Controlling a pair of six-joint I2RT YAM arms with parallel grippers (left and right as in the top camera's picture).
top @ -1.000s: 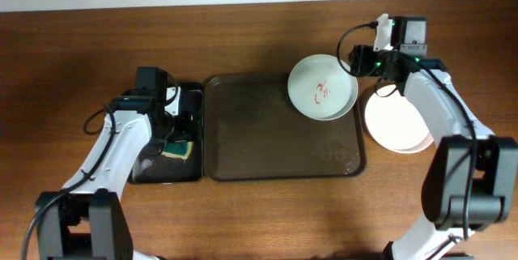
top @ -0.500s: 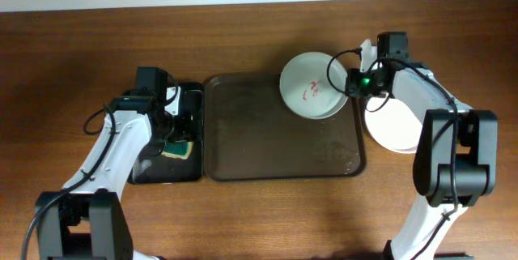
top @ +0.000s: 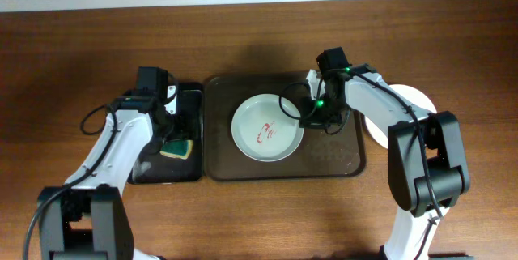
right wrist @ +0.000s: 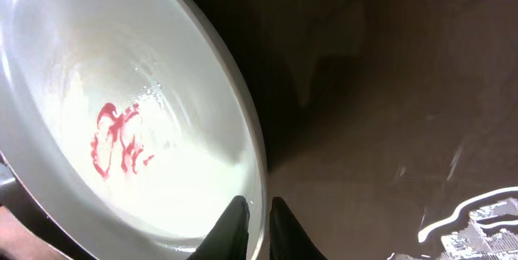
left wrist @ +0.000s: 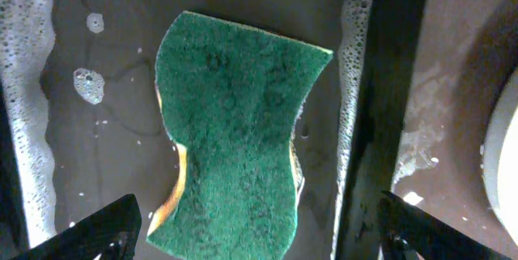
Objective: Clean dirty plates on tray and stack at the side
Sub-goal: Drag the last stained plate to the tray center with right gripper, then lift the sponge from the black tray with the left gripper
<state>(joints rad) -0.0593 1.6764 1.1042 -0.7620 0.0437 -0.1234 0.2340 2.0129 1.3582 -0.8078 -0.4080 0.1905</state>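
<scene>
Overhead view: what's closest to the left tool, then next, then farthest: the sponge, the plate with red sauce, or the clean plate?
1. Sponge, just below the left tool.
2. Plate with red sauce, on the brown tray.
3. Clean plate, far right.

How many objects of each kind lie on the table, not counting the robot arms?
Plates: 2 in view (dirty plate, white plate, partly hidden)
Trays: 2 (brown tray, black tray)
Sponges: 1 (sponge)
Total: 5
</scene>
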